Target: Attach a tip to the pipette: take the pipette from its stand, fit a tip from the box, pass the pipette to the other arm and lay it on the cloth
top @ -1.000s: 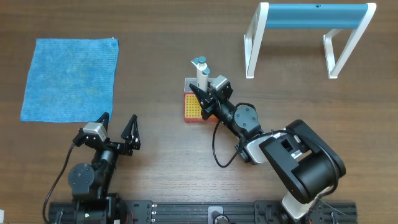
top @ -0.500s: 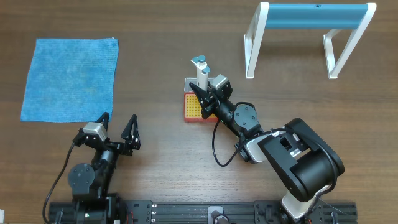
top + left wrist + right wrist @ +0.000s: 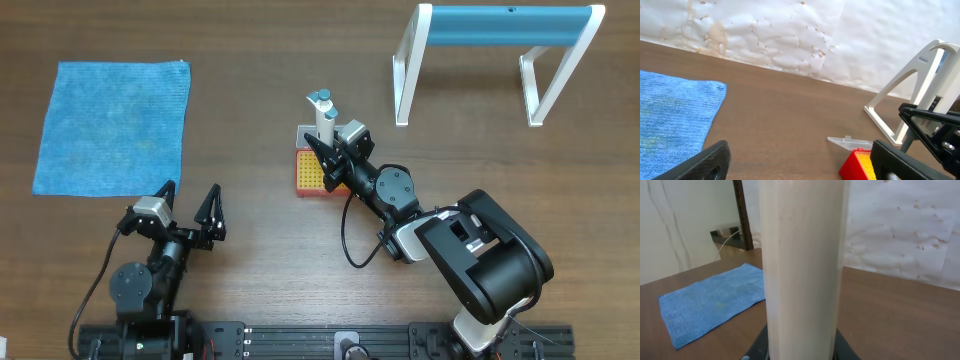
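Note:
The white pipette with a blue cap stands upright over the orange tip box, and my right gripper is shut on it. In the right wrist view the pipette's pale barrel rises close in front of the camera. Its lower end and any tip are hidden. My left gripper rests open and holds nothing near the table's front left, well apart from the box. The blue cloth lies flat at the far left.
The white stand with a blue top bar is at the back right. A clear lid lies behind the tip box. Bare wood stretches between the cloth and the box.

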Tool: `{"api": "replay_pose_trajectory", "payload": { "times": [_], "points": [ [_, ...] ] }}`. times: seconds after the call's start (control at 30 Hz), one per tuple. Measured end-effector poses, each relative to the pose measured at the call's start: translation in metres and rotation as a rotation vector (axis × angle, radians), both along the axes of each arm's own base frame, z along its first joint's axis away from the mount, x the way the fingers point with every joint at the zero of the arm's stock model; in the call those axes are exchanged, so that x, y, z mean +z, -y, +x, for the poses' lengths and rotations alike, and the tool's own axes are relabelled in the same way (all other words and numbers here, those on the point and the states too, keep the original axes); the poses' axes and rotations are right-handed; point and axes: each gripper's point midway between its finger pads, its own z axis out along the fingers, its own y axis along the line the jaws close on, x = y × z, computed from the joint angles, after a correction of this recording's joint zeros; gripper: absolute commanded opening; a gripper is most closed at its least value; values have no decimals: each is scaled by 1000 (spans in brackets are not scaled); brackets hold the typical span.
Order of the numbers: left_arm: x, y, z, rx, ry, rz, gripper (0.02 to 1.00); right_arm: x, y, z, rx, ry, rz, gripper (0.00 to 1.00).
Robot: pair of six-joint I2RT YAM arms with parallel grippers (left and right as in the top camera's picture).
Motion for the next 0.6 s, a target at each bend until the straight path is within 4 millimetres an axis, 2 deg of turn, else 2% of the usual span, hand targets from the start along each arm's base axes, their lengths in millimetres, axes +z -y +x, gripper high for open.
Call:
{"api": "replay_pose_trajectory", "payload": {
  "times": [0.6],
  "points": [
    [0,0,0,0,0,0,904,-4,5,1,-10,-8,-5,80]
  ]
}}
